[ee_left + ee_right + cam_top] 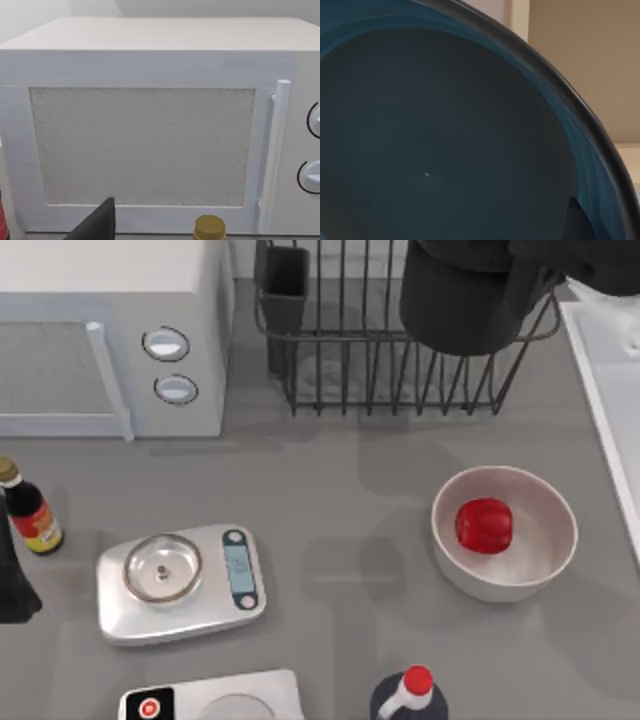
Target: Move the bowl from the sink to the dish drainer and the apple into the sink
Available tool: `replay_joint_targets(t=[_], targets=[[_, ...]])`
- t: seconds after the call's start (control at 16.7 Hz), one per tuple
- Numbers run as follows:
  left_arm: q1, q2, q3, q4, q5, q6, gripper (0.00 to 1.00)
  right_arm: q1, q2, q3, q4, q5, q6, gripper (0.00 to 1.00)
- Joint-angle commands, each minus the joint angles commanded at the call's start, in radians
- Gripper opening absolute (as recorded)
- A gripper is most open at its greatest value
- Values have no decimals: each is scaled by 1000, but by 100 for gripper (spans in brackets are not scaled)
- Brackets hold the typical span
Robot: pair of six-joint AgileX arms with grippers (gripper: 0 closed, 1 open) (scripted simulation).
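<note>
The teal-blue bowl (445, 140) hangs tilted over the dish drainer (380, 370), where the top view shows it as a dark round shape (465, 300). My right arm (585, 260) reaches in from the back right and its gripper is shut on the bowl's rim; one of its fingers (577, 220) shows dark against the bowl's inside. The red apple (484, 525) lies in a white bowl (545, 570) at the right of the table. The sink (605, 370) runs along the right edge. My left arm (12, 580) stays parked at the left edge.
A white microwave (110, 330) stands at the back left, with a black utensil cup (283, 290) at the drainer's near corner. A dark sauce bottle (30, 512), a silver kitchen scale (180, 582), a second scale (210, 700) and a red-capped bottle (410, 695) occupy the front.
</note>
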Motion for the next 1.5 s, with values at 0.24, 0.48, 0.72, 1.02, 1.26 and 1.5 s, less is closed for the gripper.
replay_joint_targets(t=[0.24,0.48,0.72,1.02,1.26,1.5], targets=[[0,0,0,0,0,0,100,-4,-21,8,-37,13,-4,0],[0,0,0,0,0,0,100,-53,-115,88,-214,62,2,0],[0,0,0,0,0,0,100,-115,-241,185,-445,124,5,0],[0,0,0,0,0,0,100,-169,-352,272,-620,175,5,0],[0,0,0,0,0,0,100,-172,-355,276,-625,177,7,0],[0,0,0,0,0,0,100,-172,-355,276,-625,177,7,30]])
